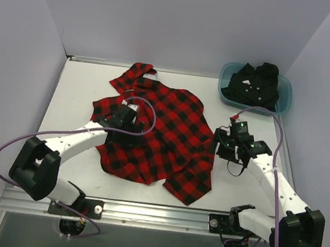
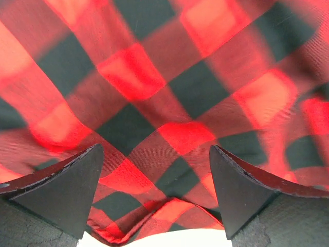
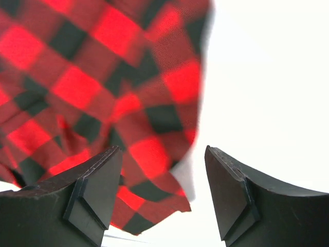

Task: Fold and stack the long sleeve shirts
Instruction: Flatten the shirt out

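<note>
The red-and-black check flannel shirt (image 1: 164,129) lies rumpled and spread on the white table. It fills the left wrist view (image 2: 169,98) and the left part of the right wrist view (image 3: 92,98). My left gripper (image 1: 124,121) hovers over the shirt's left part, jaws open, with cloth between and below them (image 2: 157,177). My right gripper (image 1: 222,144) is open just beside the shirt's right edge, nothing held (image 3: 162,198). The black shirt (image 1: 255,83) sits bunched in the teal tub.
The teal plastic tub (image 1: 282,99) stands at the back right corner. Grey walls enclose the table on the left, back and right. A metal rail (image 1: 153,215) runs along the near edge between the arm bases.
</note>
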`<action>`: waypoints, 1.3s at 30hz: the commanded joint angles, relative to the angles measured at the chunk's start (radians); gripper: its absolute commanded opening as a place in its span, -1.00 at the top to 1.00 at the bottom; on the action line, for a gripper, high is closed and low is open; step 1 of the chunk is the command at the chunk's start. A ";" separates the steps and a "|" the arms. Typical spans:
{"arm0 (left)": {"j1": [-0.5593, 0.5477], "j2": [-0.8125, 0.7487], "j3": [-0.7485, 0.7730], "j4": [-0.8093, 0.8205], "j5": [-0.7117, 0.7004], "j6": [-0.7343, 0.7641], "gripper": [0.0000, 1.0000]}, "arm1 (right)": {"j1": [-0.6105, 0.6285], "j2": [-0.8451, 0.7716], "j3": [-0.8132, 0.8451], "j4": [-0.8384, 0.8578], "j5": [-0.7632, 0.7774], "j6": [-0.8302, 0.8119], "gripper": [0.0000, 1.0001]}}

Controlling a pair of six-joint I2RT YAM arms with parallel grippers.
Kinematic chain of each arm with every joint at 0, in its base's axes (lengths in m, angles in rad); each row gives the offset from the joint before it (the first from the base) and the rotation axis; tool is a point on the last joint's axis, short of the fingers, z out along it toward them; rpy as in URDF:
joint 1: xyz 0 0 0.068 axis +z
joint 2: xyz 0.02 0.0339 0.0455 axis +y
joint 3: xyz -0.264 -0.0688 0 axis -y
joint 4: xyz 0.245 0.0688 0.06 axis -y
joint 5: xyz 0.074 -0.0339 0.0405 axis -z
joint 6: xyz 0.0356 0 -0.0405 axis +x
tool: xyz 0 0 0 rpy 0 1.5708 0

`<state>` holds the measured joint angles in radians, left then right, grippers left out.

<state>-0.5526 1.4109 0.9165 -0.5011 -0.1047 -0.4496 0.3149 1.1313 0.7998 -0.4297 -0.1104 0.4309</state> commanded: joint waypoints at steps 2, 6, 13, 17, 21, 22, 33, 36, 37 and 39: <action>-0.001 0.063 -0.086 0.082 0.011 -0.107 -0.86 | -0.063 -0.033 -0.086 -0.043 -0.066 0.085 -0.31; 0.043 0.076 -0.159 0.087 0.031 -0.153 -0.85 | -0.080 -0.025 -0.149 0.009 -0.078 0.115 -0.28; 0.401 -0.153 -0.396 0.070 0.183 -0.270 -0.84 | 0.008 0.019 -0.041 0.046 0.009 0.071 -0.27; 0.542 -0.351 -0.433 0.001 0.169 -0.273 -0.83 | 0.058 0.149 0.065 0.081 0.080 0.042 -0.27; 0.543 -0.391 -0.305 -0.042 0.161 -0.239 -0.83 | 0.061 0.303 0.170 0.115 0.133 0.013 -0.27; 0.540 -0.382 -0.285 -0.039 0.166 -0.218 -0.83 | 0.058 0.333 0.191 0.124 0.144 0.003 -0.27; 0.484 -0.027 -0.120 0.054 0.112 -0.164 -0.86 | 0.039 0.670 0.389 0.141 0.184 -0.044 -0.08; 0.488 0.042 -0.119 0.079 0.121 -0.189 -0.86 | 0.039 0.712 0.388 0.141 0.215 -0.047 0.01; 0.485 0.054 -0.119 0.084 0.120 -0.195 -0.86 | 0.036 0.723 0.375 0.140 0.218 -0.047 0.03; 0.488 0.089 -0.111 0.084 0.117 -0.198 -0.86 | 0.026 0.729 0.348 0.141 0.196 -0.032 0.13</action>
<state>-0.0692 1.4754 0.7822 -0.4622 0.0196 -0.6323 0.3531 1.8572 1.1591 -0.2676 0.0505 0.3920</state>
